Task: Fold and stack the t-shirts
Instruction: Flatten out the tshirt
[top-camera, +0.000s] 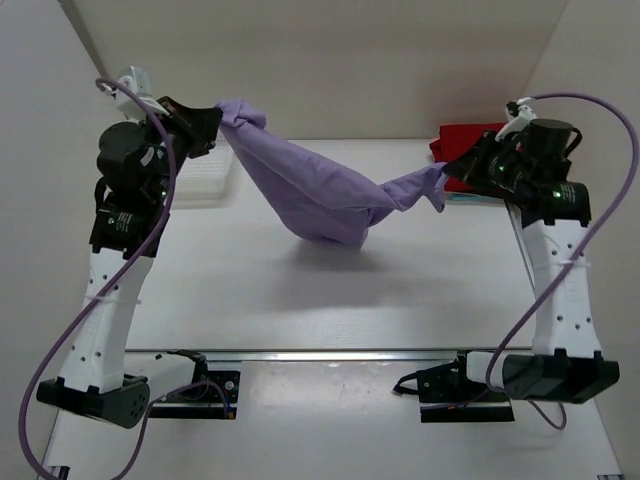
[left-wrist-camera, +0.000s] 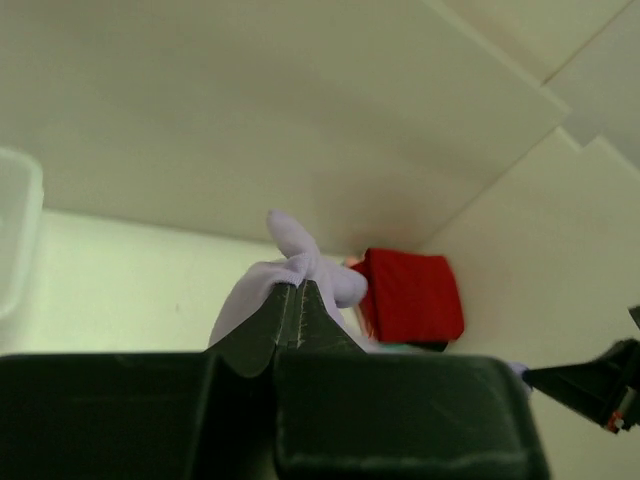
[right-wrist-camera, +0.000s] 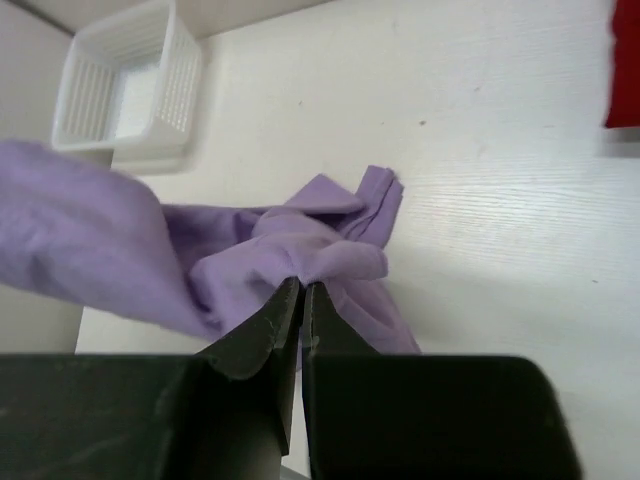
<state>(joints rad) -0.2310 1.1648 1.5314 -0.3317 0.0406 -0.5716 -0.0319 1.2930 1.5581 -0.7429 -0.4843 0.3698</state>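
White table, red cloth t-shirt at two o'clock partly hidden, left gripper and right gripper clamped on lavender-purple cloth t-shirt

The top view looks down from behind the near edge over the whole table. Wrist views peer closely past their fingers toward opposite sides; all share the purple shirt.

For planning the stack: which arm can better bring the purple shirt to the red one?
Likely right: the right tool grips the purple shirt beside the red shirt; left tool is far.
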